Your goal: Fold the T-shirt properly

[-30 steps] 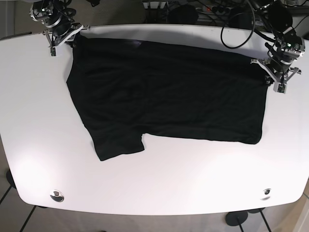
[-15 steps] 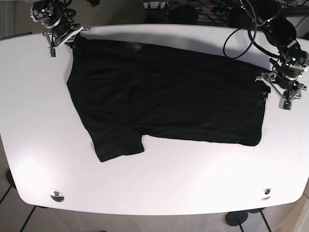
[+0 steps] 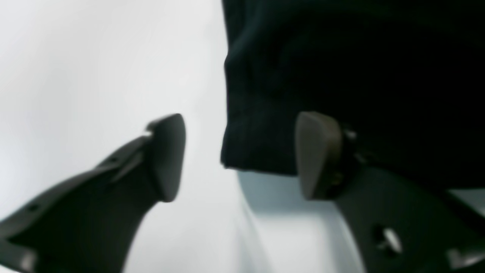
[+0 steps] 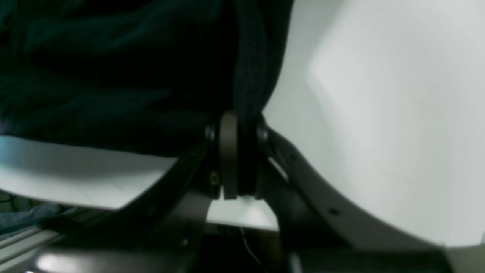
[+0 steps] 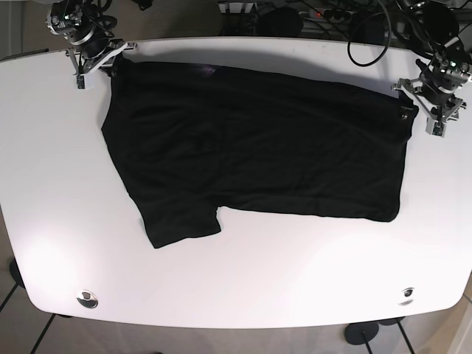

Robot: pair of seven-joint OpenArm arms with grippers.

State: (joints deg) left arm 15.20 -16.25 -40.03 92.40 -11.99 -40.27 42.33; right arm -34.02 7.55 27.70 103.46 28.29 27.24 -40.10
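Left hand (image 3: 240,155) spread wide; right hand (image 4: 238,155) clamped tight.

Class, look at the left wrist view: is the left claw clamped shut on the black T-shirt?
No: the left claw stands open, its two pads apart, with the corner of the T-shirt lying between them ungripped.

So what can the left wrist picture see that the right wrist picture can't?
Only the left wrist picture shows the left claw open, its two pads wide apart around a corner of the black T-shirt, not pinching it. Only the right wrist picture shows the right claw shut tight on a bunched fold of the shirt, plus the table's edge and dark space below. Both show black cloth over the white table.
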